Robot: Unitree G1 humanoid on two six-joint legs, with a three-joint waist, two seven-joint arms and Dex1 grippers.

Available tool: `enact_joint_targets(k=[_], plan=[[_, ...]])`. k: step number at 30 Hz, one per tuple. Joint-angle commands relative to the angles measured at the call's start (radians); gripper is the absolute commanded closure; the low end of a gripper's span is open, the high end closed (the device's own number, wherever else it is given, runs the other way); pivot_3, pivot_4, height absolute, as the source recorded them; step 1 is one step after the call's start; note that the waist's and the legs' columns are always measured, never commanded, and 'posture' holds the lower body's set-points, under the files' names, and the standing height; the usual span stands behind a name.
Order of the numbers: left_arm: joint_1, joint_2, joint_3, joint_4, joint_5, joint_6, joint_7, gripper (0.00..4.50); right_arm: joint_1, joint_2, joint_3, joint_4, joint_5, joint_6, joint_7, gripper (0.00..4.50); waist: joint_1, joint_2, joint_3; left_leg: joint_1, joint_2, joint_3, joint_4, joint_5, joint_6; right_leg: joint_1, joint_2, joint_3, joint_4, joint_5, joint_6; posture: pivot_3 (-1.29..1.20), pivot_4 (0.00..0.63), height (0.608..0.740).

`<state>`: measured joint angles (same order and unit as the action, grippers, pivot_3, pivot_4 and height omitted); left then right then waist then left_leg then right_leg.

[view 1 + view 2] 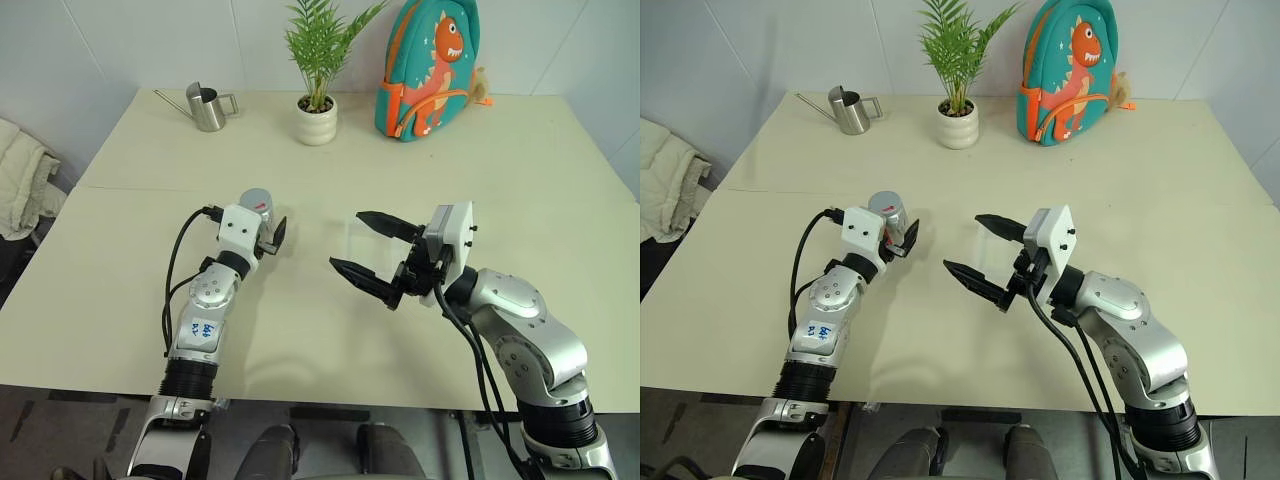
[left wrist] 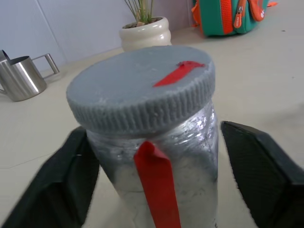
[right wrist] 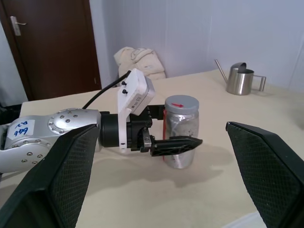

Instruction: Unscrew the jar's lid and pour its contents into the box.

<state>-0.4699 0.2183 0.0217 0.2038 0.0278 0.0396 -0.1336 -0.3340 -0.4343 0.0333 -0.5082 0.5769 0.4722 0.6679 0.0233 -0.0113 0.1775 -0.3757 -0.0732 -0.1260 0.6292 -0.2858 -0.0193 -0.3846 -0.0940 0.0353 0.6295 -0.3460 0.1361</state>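
The jar [image 2: 156, 166], silvery with a red label strip, stands upright on the table [image 1: 520, 170] left of centre. Its grey lid [image 2: 137, 90] is on, marked with a red strip. My left gripper [image 1: 263, 218] reaches level around the jar, one finger on each side. One finger [image 2: 71, 175] touches the jar's wall and the other [image 2: 261, 171] stands off it with a gap, so the gripper is open. To the right my right gripper [image 1: 347, 240] hangs above the table, wide open and empty, pointing at the jar [image 3: 180, 133]. The clear box [image 1: 372, 240] lies faintly behind its fingers.
Along the table's far edge stand a steel watering can [image 1: 207, 107], a white plant pot [image 1: 316, 118] with a green plant, and a teal dinosaur backpack [image 1: 428, 65]. A pale cloth [image 1: 20, 180] lies off the table's left side.
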Motion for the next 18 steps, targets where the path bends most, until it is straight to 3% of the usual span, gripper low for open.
enact_joint_targets(k=[1, 4, 8, 12, 14, 18], plan=[[-0.025, 0.017, 0.002, 0.006, 0.006, -0.033, -0.013, 1.79, 0.012, 0.009, -0.017, -0.047, -0.001, -0.029, -0.02, 0.0, 0.0, 0.0, 0.0, 0.0, 0.0, 0.0, 0.0, 0.0, 0.0, 0.0, 0.0, 0.0, 0.0, 0.0, 0.0, 0.0, 0.15, 0.74], [-0.028, 0.014, 0.002, 0.017, -0.005, -0.034, -0.028, 2.58, 0.018, 0.01, -0.018, -0.044, -0.003, -0.036, -0.027, 0.0, 0.0, 0.0, 0.0, 0.0, 0.0, 0.0, 0.0, 0.0, 0.0, 0.0, 0.0, 0.0, 0.001, 0.0, 0.0, 0.0, 0.15, 0.74], [-0.039, 0.019, 0.009, -0.041, -0.078, -0.015, -0.118, 2.58, -0.03, 0.032, -0.054, -0.022, 0.029, -0.008, -0.079, 0.0, 0.0, 0.0, 0.0, 0.0, 0.0, 0.0, 0.001, 0.0, 0.0, 0.0, 0.0, 0.0, 0.001, 0.0, 0.0, 0.0, 0.15, 0.74], [-0.052, 0.123, 0.033, -0.263, -0.371, 0.262, -0.411, 2.58, -0.223, 0.049, -0.087, 0.008, 0.103, 0.214, -0.242, 0.0, -0.016, -0.001, 0.001, -0.007, 0.0, 0.001, 0.003, 0.001, -0.001, -0.009, -0.001, 0.002, 0.008, 0.0, 0.0, 0.0, 0.15, 0.74], [-0.049, 0.194, 0.022, -0.353, -0.481, 0.39, -0.529, 2.58, -0.317, 0.066, -0.08, 0.015, 0.162, 0.275, -0.246, 0.0, -0.025, -0.001, 0.001, -0.012, 0.001, -0.001, 0.003, 0.003, -0.003, -0.014, -0.003, 0.001, 0.01, 0.001, -0.001, 0.0, 0.15, 0.74], [-0.086, 0.236, 0.027, -0.402, -0.578, 0.53, -0.569, 2.58, -0.413, 0.018, -0.001, 0.049, 0.139, 0.327, -0.161, 0.0, -0.028, -0.001, 0.0, -0.011, 0.002, -0.002, 0.0, 0.004, -0.004, -0.014, -0.003, 0.0, 0.009, 0.0, -0.002, 0.0, 0.15, 0.74]])
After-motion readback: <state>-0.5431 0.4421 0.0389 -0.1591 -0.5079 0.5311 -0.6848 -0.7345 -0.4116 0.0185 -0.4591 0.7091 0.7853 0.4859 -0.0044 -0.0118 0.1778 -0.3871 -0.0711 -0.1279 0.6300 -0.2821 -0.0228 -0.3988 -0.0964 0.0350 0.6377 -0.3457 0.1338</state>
